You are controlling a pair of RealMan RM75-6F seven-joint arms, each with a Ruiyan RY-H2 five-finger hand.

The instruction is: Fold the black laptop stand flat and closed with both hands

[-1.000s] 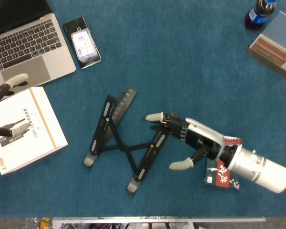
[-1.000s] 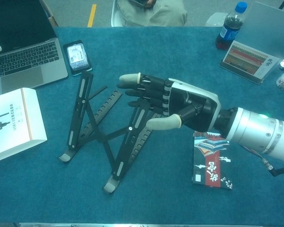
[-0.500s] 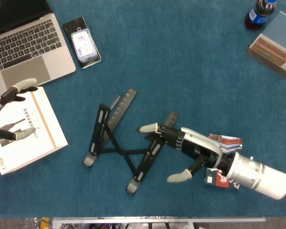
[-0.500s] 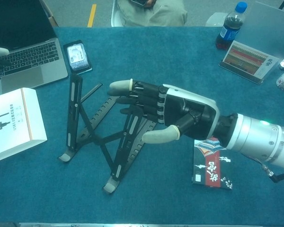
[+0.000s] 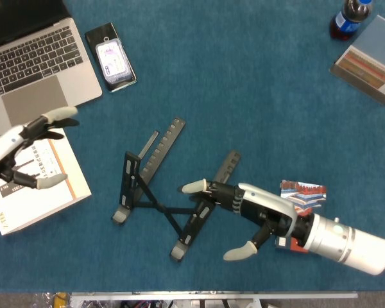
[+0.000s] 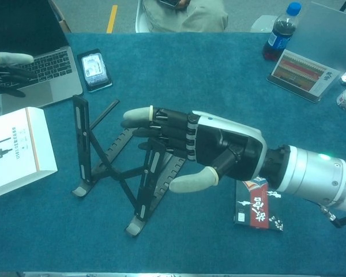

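Only the head view shows the whole left hand (image 5: 29,151), fingers spread and empty over the white box (image 5: 35,176) at frame left. Centre frame, the right hand (image 6: 190,147) is spread, fingers resting against the laptop stand (image 6: 112,167)'s right leg.

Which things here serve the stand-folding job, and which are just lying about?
Job: black metal laptop stand; right hand touching it; left hand.
Lying about: silver laptop, black phone, white box, cola bottle, red booklet.

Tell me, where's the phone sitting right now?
The phone lies at the upper left of the head view, just right of the laptop and beyond the black laptop stand.
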